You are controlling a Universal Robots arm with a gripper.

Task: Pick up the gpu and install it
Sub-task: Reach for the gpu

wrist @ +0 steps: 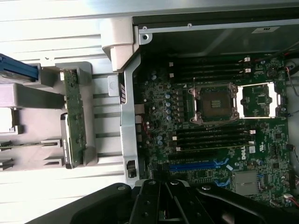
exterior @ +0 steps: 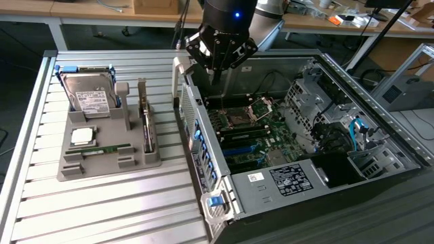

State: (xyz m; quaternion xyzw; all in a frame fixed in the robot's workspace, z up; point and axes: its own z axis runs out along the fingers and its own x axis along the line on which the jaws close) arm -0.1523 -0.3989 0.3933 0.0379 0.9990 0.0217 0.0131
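The gpu (exterior: 144,122) is a thin dark card with a silver bracket edge. It stands on edge in a slot of the grey holder (exterior: 101,168), on the exterior view's left. The wrist view shows the gpu (wrist: 74,116) edge-on beside the case wall. My gripper (exterior: 215,79) hangs over the back corner of the open computer case (exterior: 271,183), to the exterior view's right of the gpu and well apart from it. Its black fingers (wrist: 154,200) are shut together with nothing between them, above the motherboard (wrist: 210,116).
The holder also carries a silver hard drive (exterior: 91,96) in a blue frame, a CPU (exterior: 83,134) and a green RAM stick (exterior: 101,150). The case's metal side wall (wrist: 127,121) rises between holder and motherboard. Blue expansion slots (wrist: 196,164) lie on the board. Cables sit at the case's far side.
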